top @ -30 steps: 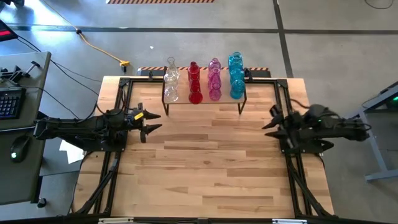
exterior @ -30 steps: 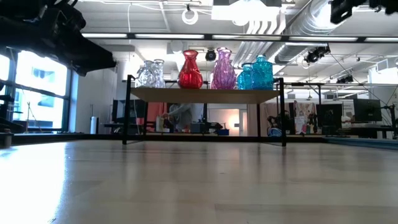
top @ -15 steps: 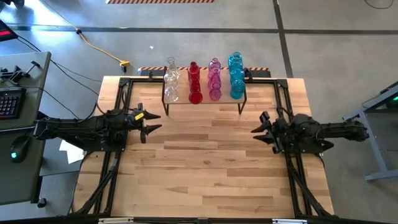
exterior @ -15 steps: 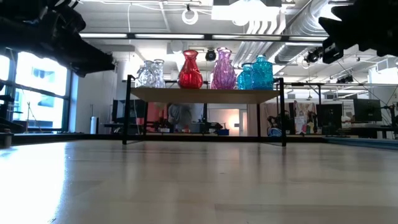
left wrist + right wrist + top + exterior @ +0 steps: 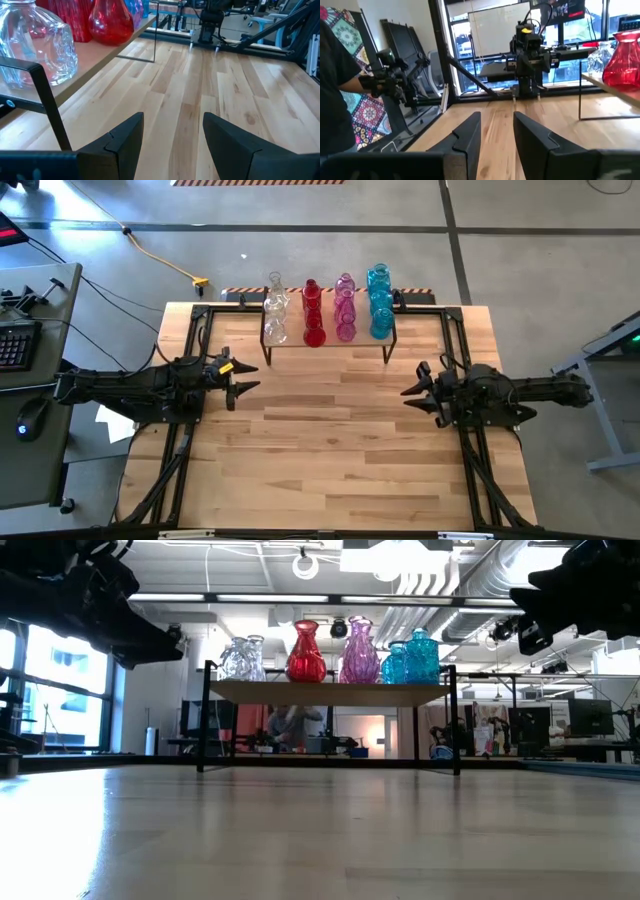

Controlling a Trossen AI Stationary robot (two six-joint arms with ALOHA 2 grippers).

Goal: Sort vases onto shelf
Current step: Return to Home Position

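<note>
High view, vases: all are seen on the shelf [image 5: 362,340] at the table's far edge, ranked by colour in four rows: clear vases [image 5: 275,308], red vases [image 5: 313,315], pink vases [image 5: 345,310], blue vases [image 5: 380,305].
High view, grippers: the left gripper [image 5: 248,380] is held at the tabletop's [image 5: 330,450] left side and the right gripper [image 5: 412,385] at its right, both well apart from the shelf.
Low view, shelf: the board is carried on thin black legs. The vases stand upright and close together. A person [image 5: 290,725] is glimpsed in the room beyond.
Left wrist view, jaws: parted wide, with nothing held.
Right wrist view, jaws: parted more narrowly, with nothing held. A dark sleeve [image 5: 335,85] is seen off the table.
Handling: the glass is judged rigid, light, slick and breakable. A gentle grip at the neck's base is advised.
In the way: front vases screen those behind, and neighbours leave little finger room.
</note>
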